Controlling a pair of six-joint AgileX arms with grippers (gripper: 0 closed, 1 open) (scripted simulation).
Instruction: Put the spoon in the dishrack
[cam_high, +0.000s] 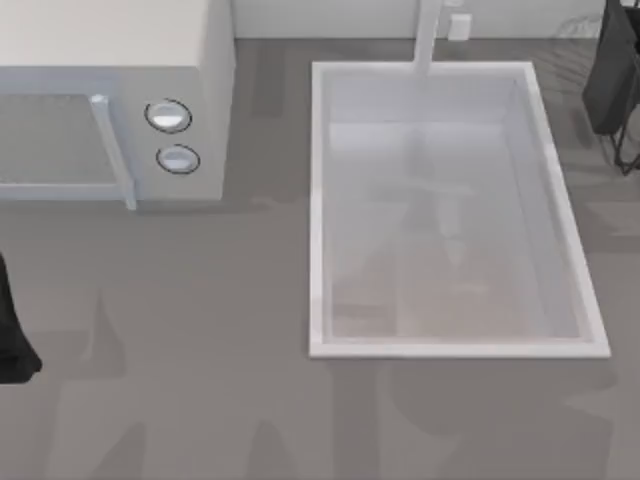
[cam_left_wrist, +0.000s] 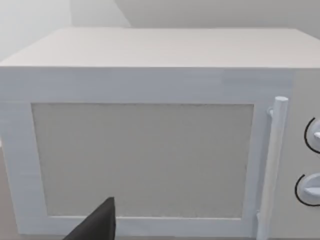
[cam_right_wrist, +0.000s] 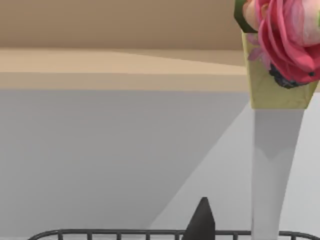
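One dishrack (cam_right_wrist: 150, 233) wire rim lies just beyond right jaws.

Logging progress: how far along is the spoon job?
Done: the spoon stands upright by the dishrack wires, near the right gripper. In hand: cannot tell if it is gripped or released. Left: probably settling it inside. The left gripper sits parked facing the microwave.

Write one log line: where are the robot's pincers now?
left pincer: facing microwave | right pincer: by dishrack rim, flower vase beyond
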